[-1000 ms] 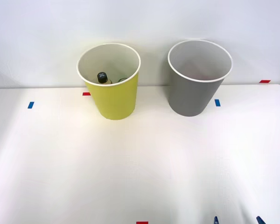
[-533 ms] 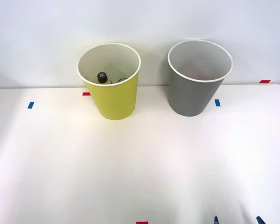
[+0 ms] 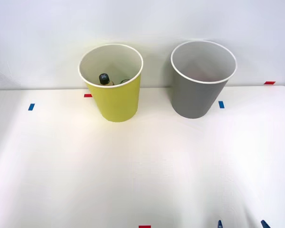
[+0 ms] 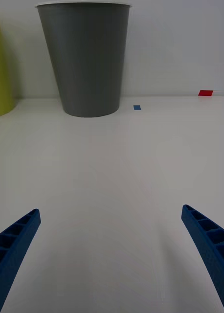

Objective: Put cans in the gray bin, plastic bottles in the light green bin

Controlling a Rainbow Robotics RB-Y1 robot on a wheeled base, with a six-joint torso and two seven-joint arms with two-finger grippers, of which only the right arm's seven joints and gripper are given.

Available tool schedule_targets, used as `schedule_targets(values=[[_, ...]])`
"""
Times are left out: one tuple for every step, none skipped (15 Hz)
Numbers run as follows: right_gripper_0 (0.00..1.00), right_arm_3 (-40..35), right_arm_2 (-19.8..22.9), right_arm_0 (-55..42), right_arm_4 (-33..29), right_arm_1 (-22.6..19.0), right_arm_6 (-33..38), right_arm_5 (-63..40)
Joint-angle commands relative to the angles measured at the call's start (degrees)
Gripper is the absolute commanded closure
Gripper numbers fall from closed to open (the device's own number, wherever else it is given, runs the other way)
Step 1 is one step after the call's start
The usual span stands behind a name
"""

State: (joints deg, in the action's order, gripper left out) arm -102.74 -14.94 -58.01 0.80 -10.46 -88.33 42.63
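Observation:
The light green bin (image 3: 115, 97) stands at the back left of the table, and the dark cap of a plastic bottle (image 3: 104, 78) shows inside it. To its right stands the gray bin (image 3: 198, 90), seen close and upright in the right wrist view as the gray bin (image 4: 87, 58), with the light green bin's edge (image 4: 2, 73) beside it. Any cans are out of view. My right gripper (image 3: 241, 224) is at the table's near right edge, well short of both bins. It is open, with its blue ribbed fingers (image 4: 16, 244) spread wide and nothing between them.
The white table (image 3: 142, 166) stretches from the bins to the near edge. Small tape marks lie on it: blue tape (image 3: 31, 107) at far left, blue tape (image 3: 221, 104) by the gray bin, red tape (image 3: 270, 82) at back right, red tape (image 3: 144, 226) at the front.

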Motion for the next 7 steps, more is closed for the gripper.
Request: schedule_targets(values=[[0.0,0.0,0.0,0.0,-0.01,0.0,0.0,0.0],[0.0,0.0,0.0,0.0,-0.01,0.0,0.0,0.0],[0.0,0.0,0.0,0.0,-0.01,0.0,0.0,0.0],[0.0,0.0,0.0,0.0,-0.01,0.0,0.0,0.0],[0.0,0.0,0.0,0.0,-0.01,0.0,0.0,0.0],[0.0,0.0,0.0,0.0,-0.01,0.0,0.0,0.0],[0.0,0.0,0.0,0.0,-0.01,0.0,0.0,0.0]])
